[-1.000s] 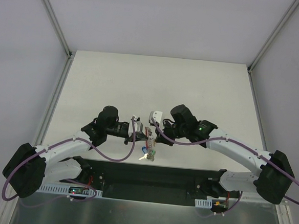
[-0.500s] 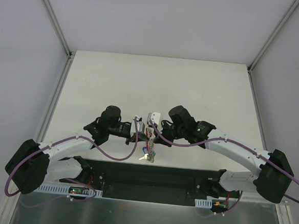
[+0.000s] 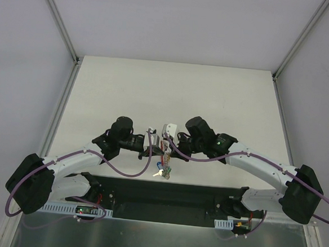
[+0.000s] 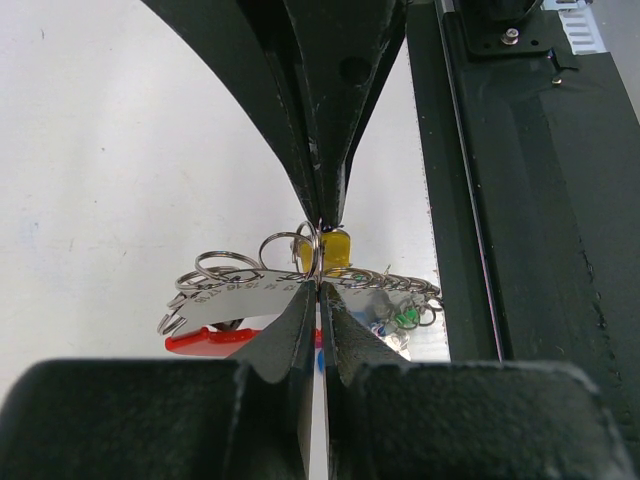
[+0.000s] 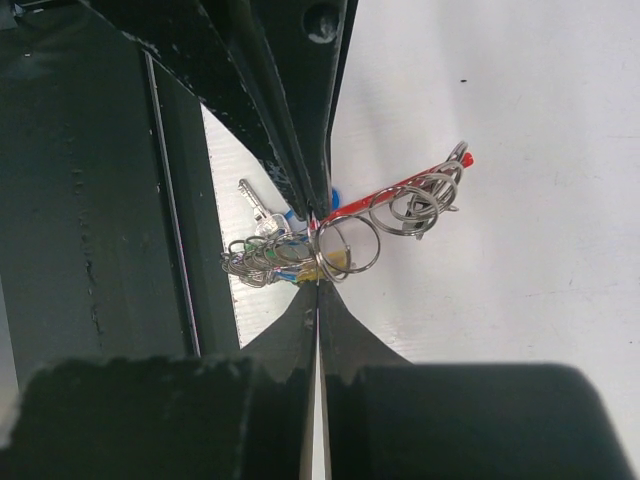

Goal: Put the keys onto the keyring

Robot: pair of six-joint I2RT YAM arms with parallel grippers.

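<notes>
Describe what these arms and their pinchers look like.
The left arm and right arm are white tubes between black joints, with purple cables. A green light marks the right one. The left gripper and right gripper have black tapered fingers.

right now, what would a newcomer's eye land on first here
The left hand and right hand meet tip to tip near the table's front edge, both pinched shut on the keyring. Rings and keys bunch around it, with a bright red band sticking out.

keyring (image 4: 205, 340) partly hid., keys (image 3: 162, 170) too small
</notes>
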